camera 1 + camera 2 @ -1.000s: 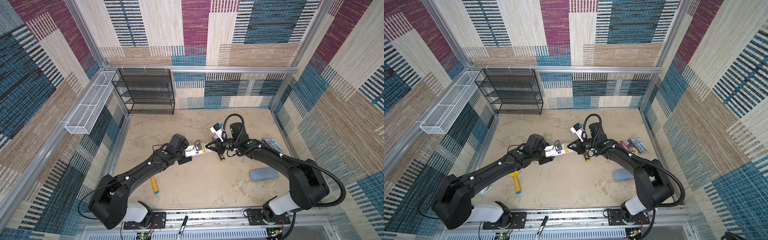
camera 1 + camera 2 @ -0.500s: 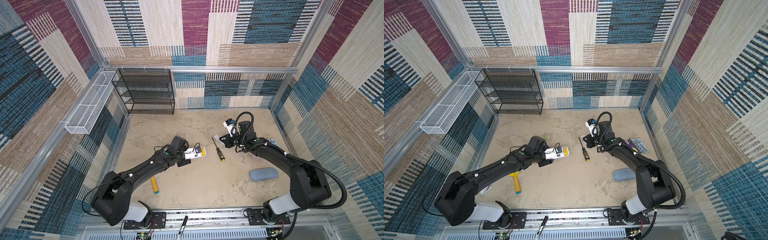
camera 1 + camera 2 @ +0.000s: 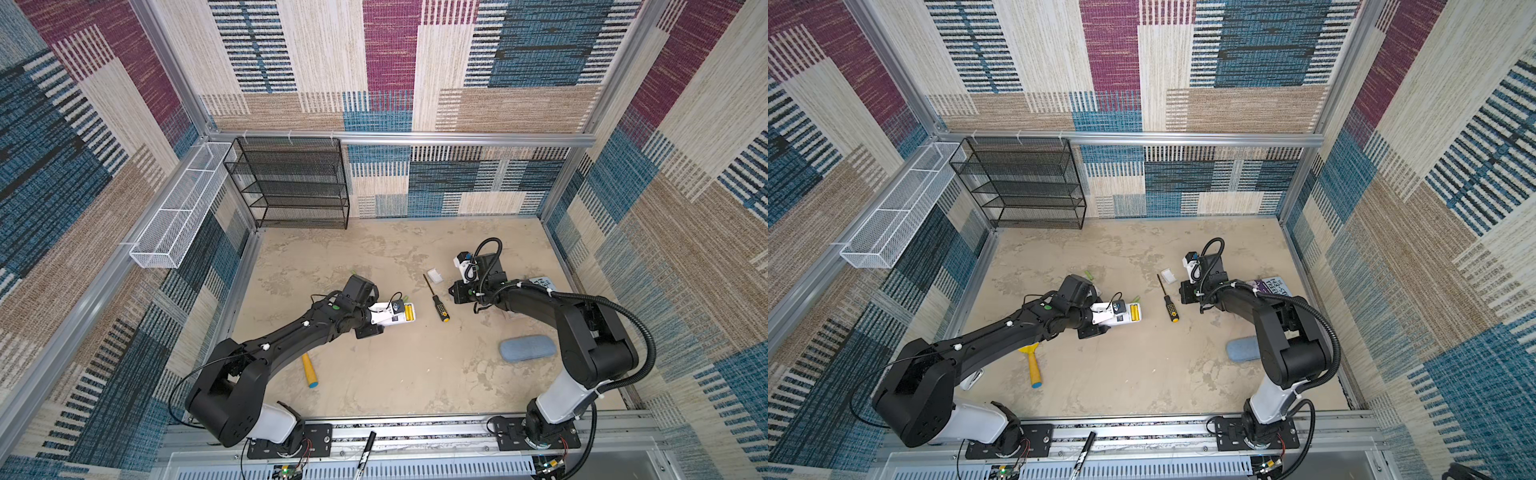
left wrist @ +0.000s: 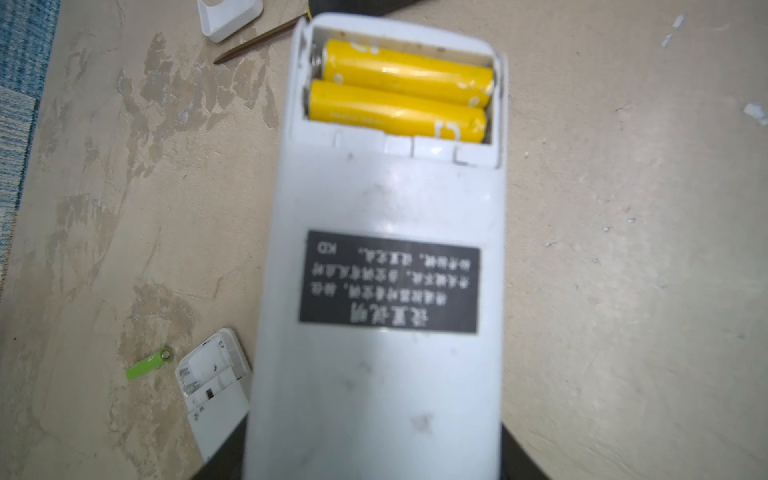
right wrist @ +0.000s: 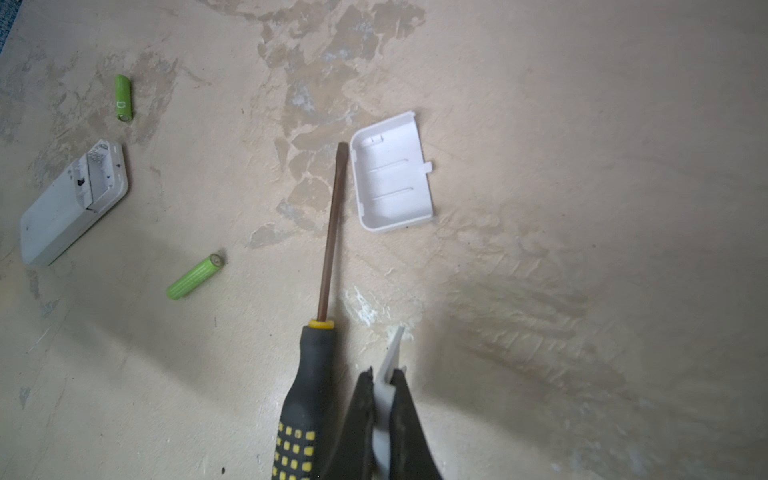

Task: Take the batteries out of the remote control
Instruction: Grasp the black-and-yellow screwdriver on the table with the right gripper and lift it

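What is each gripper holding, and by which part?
Left gripper grips the white remote control at the end opposite its yellow batteries; right gripper pinches a thin white plastic piece by its flat sides.

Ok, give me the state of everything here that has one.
Held remote, back open, gripped by left fingers.
Yellow batteries, seated in it.
Other remote, lying open, empty.
Green batteries, out, lying loose.
Loose cover, off, inside up.
Screwdriver, lying free.
Right fingers, shut on white piece.
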Action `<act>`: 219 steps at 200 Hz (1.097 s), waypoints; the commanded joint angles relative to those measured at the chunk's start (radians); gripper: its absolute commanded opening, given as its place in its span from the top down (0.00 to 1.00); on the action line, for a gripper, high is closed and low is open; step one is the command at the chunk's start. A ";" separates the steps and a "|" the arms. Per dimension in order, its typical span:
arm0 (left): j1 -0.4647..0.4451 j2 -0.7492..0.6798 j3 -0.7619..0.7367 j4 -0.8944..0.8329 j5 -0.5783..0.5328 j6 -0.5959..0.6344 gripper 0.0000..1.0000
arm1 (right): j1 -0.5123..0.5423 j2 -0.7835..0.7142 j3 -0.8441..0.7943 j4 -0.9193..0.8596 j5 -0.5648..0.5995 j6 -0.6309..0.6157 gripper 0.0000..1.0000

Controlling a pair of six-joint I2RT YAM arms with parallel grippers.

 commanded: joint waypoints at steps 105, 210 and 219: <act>-0.019 0.111 0.049 -0.071 0.060 0.085 0.68 | -0.056 0.064 -0.046 0.096 -0.064 0.053 0.77; -0.026 0.191 0.108 -0.145 0.029 0.145 0.66 | 0.035 -0.132 -0.054 0.083 -0.136 -0.039 0.51; -0.028 0.201 0.116 -0.156 0.018 0.145 0.66 | 0.063 -0.141 -0.058 0.079 -0.140 -0.041 0.51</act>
